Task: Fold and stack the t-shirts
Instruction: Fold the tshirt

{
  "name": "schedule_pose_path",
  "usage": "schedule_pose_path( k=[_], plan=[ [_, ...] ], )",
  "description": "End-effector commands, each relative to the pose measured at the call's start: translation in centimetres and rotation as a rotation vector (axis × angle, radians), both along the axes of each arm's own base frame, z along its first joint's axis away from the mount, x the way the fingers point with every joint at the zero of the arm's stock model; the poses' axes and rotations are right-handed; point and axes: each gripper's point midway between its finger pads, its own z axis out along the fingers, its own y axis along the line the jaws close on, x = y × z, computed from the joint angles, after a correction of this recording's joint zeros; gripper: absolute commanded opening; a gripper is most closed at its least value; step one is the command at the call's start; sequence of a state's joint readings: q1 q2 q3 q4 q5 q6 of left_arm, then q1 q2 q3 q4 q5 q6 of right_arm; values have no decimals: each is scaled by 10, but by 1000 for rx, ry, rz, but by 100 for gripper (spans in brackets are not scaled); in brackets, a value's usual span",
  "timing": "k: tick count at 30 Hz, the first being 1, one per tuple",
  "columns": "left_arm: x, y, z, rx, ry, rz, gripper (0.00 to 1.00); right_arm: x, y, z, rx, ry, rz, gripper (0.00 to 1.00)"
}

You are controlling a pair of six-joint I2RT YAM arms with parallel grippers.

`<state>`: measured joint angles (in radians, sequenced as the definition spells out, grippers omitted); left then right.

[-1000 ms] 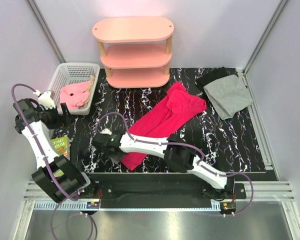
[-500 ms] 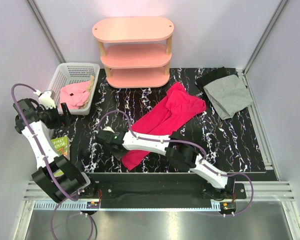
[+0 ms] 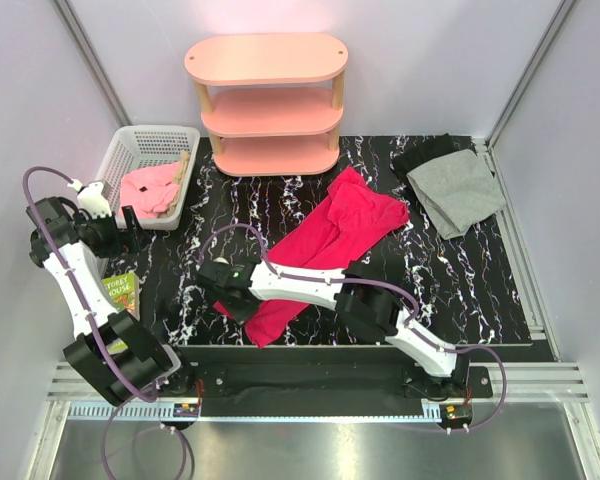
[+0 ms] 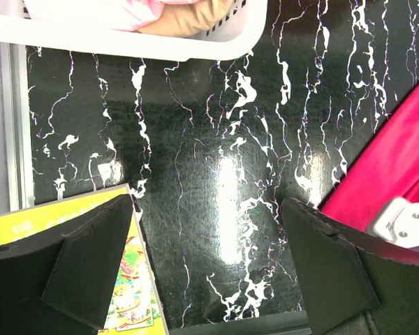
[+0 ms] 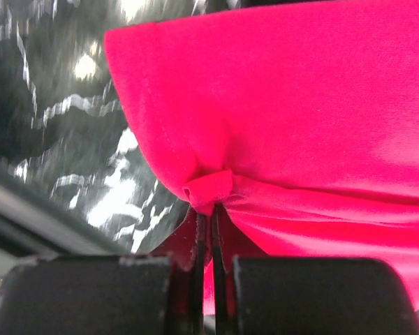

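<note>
Bright even overhead light, glare on glossy tabletop, right wrist background blurred

— Where is the shelf?
— Back centre of the table. The basket is to its left, the book before that.
— The shirts?
— Middle t-shirt lies centre, corner t-shirt back right.

Desk is glossy black marble-look with white veins and throws glare. Red t-shirt and grey t-shirt are soft matt cloth; the red one shows a stitched hem. Basket is white perforated plastic, shelf smooth matt pink with pale wood posts, book cover glossy paper.
</note>
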<state>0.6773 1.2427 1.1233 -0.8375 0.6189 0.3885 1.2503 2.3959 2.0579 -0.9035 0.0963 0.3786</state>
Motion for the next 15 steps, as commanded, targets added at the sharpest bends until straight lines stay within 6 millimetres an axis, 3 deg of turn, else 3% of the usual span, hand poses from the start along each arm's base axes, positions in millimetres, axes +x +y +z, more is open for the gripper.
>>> schedule_pose_path(
  k=[1, 3, 7, 10, 14, 15],
  plan=[
    [7, 0, 14, 3, -52, -23, 93, -36, -2, 47, 84, 116, 29, 0],
    [8, 0, 12, -10, -48, -23, 93, -39, -5, 60, 105, 117, 31, 0],
    [9, -1, 11, -16, -45, -27, 92, -36, -9, 110, 202, 77, 26, 0],
    [10, -1, 11, -24, -46, -30, 92, -27, -15, 136, 256, 68, 1, 0],
    [11, -3, 14, -37, -53, -30, 92, -19, -28, 153, 302, 90, -34, 0],
    [12, -3, 16, -33, -60, -31, 92, -14, -40, 151, 298, 97, -61, 0]
  ],
)
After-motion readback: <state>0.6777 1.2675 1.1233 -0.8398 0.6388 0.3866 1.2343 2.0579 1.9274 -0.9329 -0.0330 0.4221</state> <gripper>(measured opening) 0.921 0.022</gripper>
